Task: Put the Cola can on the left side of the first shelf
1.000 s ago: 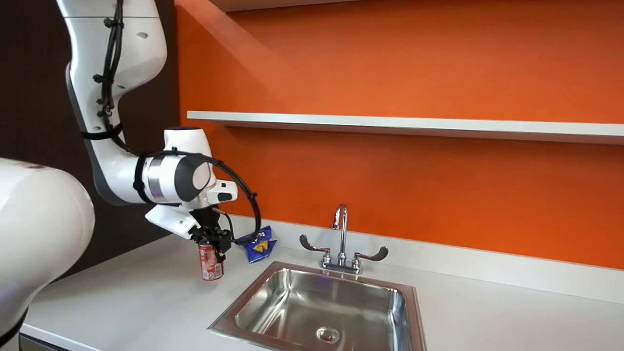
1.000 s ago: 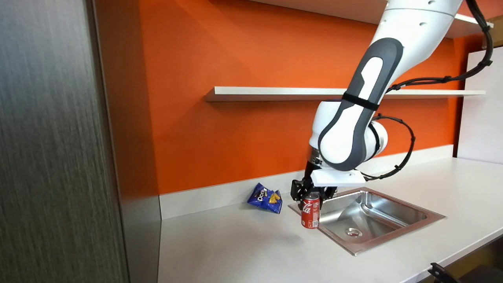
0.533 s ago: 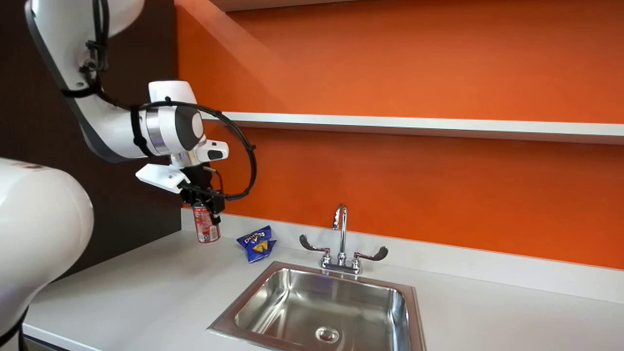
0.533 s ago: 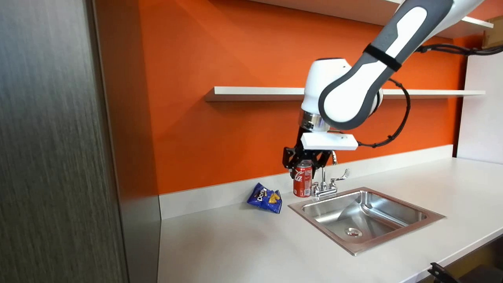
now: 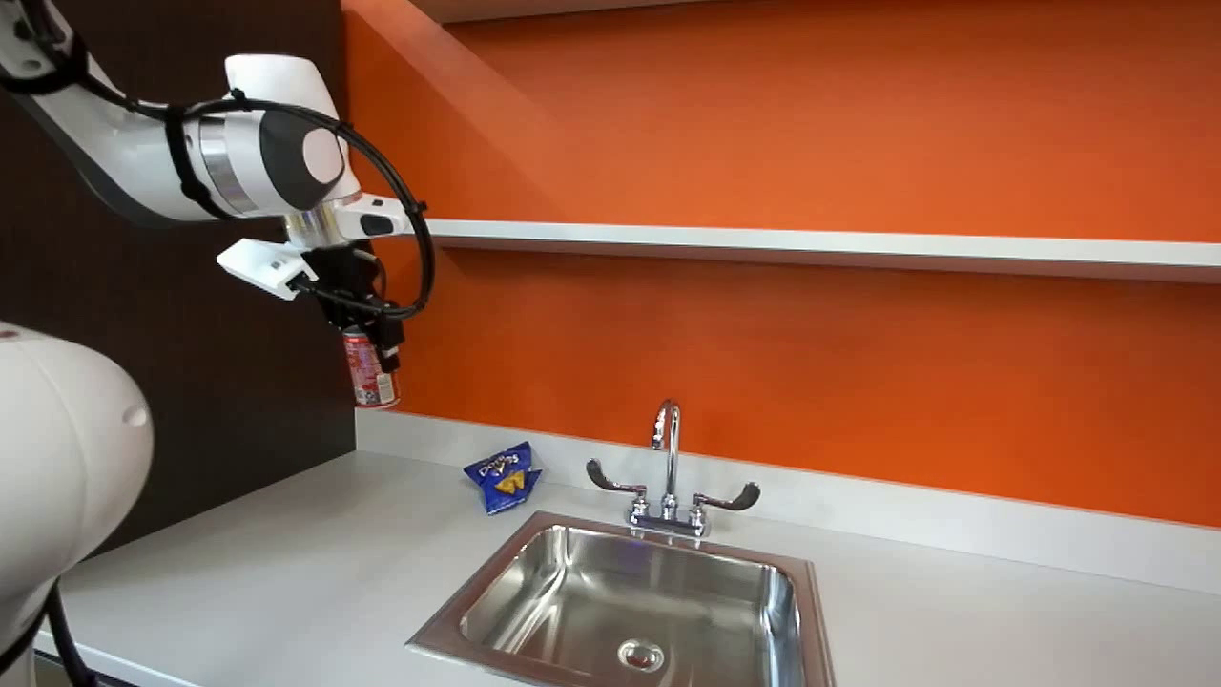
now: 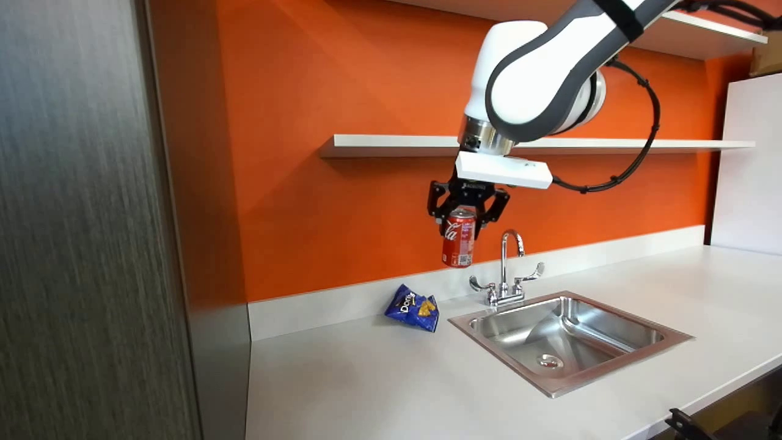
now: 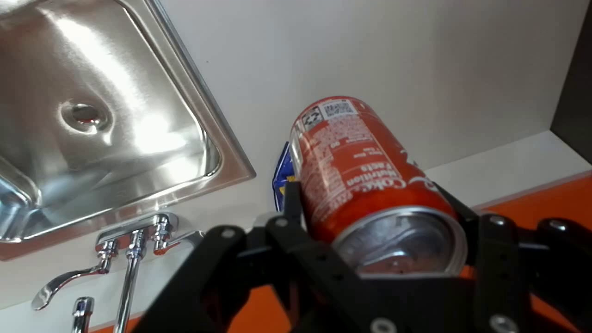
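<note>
The red Cola can [image 6: 459,247] is in the air above the counter, slightly tilted, with its silver top up between the fingers. It also shows in an exterior view [image 5: 368,374] and, large, in the wrist view [image 7: 356,162]. My gripper [image 6: 460,230] is shut on the can, with a finger on each side of its upper part. The first shelf [image 6: 391,142] is the long white board on the orange wall; it also shows in an exterior view [image 5: 763,240]. The can hangs lower than this shelf. The arm covers part of the shelf in both exterior views.
A steel sink [image 6: 617,366] with a faucet [image 6: 504,263] is set in the white counter [image 6: 342,379]. A blue chip packet [image 6: 413,308] lies by the backsplash. A dark panel [image 6: 189,244] closes off the left. Another white shelf [image 6: 715,41] is higher up.
The gripper has risen from low over the counter, carrying the can up with it. The can has gone from near the counter to above the backsplash. The packet has not moved.
</note>
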Available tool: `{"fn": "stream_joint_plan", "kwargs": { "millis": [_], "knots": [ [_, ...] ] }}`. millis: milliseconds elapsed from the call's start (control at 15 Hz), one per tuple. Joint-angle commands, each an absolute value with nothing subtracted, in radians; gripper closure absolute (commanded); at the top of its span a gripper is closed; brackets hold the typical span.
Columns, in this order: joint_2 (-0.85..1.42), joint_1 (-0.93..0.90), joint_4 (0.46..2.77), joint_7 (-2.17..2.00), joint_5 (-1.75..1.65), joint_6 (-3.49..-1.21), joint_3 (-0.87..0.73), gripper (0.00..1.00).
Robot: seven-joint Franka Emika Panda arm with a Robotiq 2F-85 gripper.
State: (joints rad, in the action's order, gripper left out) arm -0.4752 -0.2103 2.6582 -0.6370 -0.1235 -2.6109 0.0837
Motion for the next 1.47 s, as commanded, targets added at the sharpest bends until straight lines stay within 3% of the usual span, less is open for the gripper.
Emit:
{"fn": "stream_joint_plan", "kwargs": {
  "millis": [0, 667, 1400],
  "knots": [
    [-0.573, -0.139, 2.628, -0.592, -0.063, -2.547, 0.151, 0.6],
    [-0.694, -0.086, 2.498, -0.565, -0.026, -2.457, 0.181, 0.6],
    [-0.629, 0.007, 2.242, -0.586, -0.03, -2.4, 0.215, 0.6]
  ]
}}
